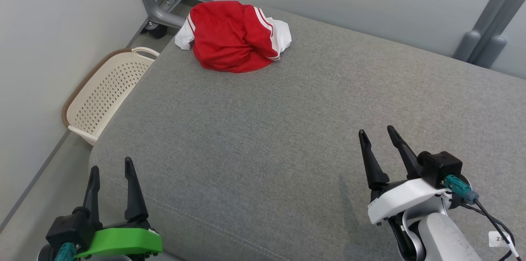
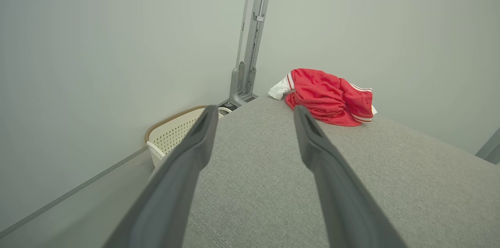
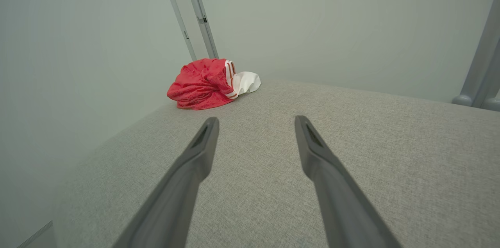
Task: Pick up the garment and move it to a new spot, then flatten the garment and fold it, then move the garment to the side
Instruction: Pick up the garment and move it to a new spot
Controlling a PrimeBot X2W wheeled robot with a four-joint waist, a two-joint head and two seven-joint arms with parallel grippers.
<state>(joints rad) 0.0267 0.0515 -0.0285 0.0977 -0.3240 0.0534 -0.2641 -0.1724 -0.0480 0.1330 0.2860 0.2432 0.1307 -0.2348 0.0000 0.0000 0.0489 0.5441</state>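
With fingers apart and empty, the left end effector (image 1: pixel 111 164) and right end effector (image 1: pixel 376 130) should reach far ahead and pinch the top of the red garment (image 1: pixel 230 35).

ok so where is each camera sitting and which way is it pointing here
head view: on the head, looking forward and down at the grey cushion; left hand lower left, right hand lower right, both open.
left wrist view: on the left wrist, looking along its two fingers across the cushion toward the red garment and the basket.
right wrist view: on the right wrist, looking along its fingers toward the garment, upper left.
shared: all three show the garment; head and left wrist views share the basket.
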